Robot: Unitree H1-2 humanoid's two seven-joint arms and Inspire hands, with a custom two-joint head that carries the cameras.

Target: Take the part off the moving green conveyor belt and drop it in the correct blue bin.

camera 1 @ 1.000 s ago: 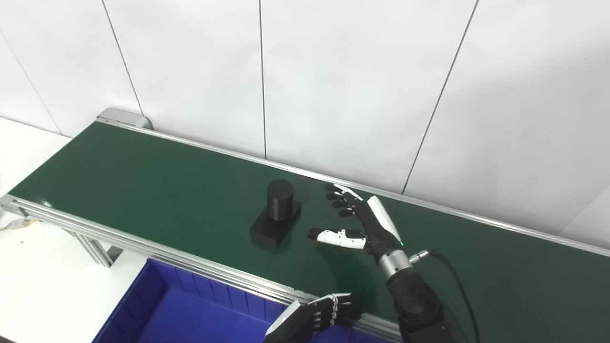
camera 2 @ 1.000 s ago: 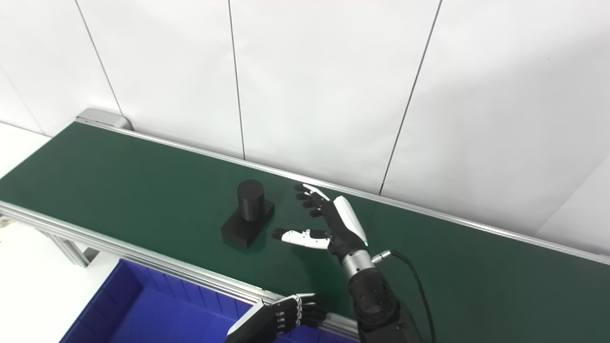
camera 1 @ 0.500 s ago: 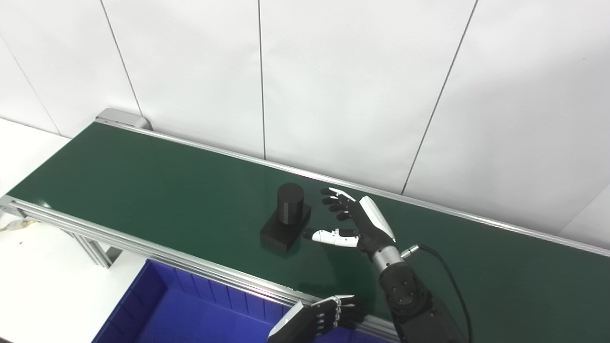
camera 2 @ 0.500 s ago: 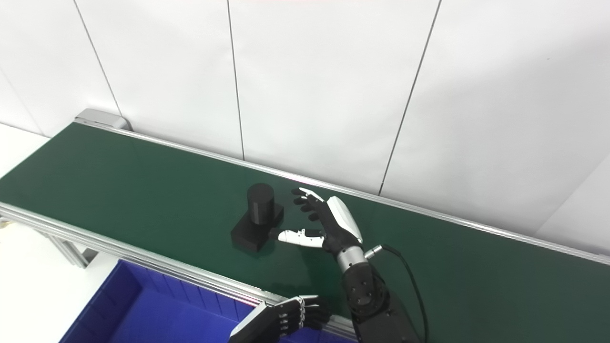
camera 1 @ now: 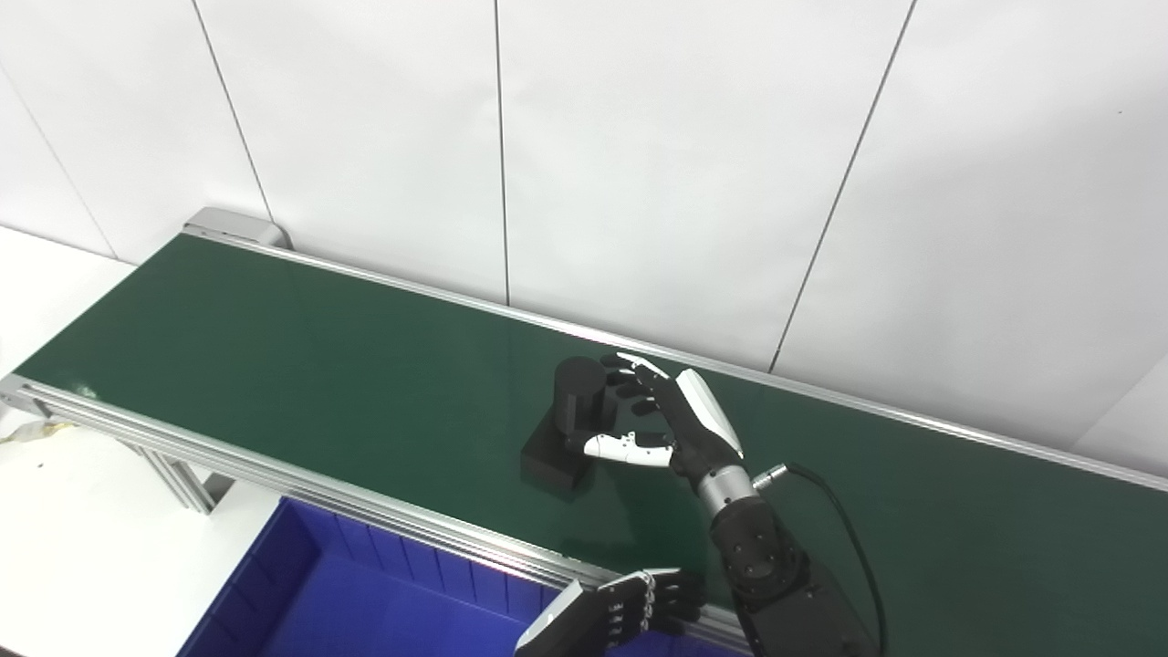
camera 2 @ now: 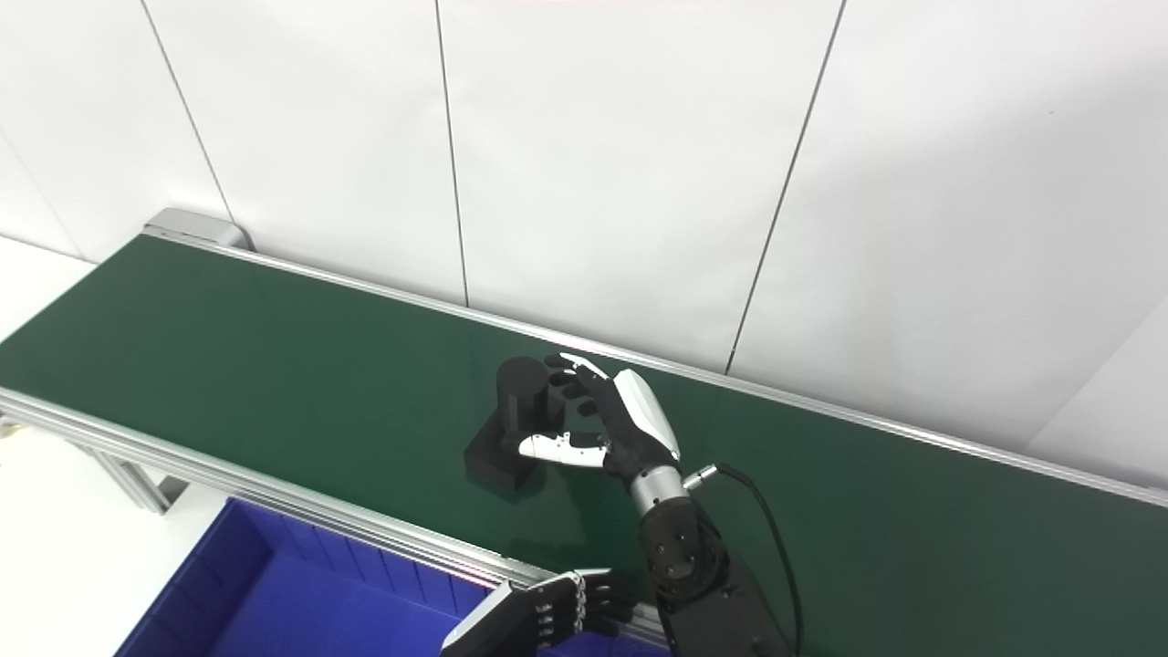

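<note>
The black part (camera 1: 577, 406), an upright cylinder on a flat rectangular base, rides on the green conveyor belt (camera 1: 319, 365) near its middle. My right hand (camera 1: 675, 424) is open right beside it. Its thumb lies across the base in front of the cylinder and its fingers (camera 1: 630, 383) reach along the cylinder's far side, not closed on it. My left hand (camera 1: 630, 607) hovers low at the belt's near rail with its fingers extended, holding nothing. The blue bin (camera 1: 301, 557) sits below the near rail at the bottom left.
The belt's aluminium near rail (camera 1: 274, 470) runs between the belt and the bin. A white panelled wall (camera 1: 639, 164) stands right behind the far rail. A black cable (camera 1: 844, 529) trails from my right wrist over the belt. White floor shows at the left.
The part has ridden rightward along the belt into my open right hand. The hand has shifted a little left, so thumb and fingers now flank the cylinder. The left hand has barely moved.
</note>
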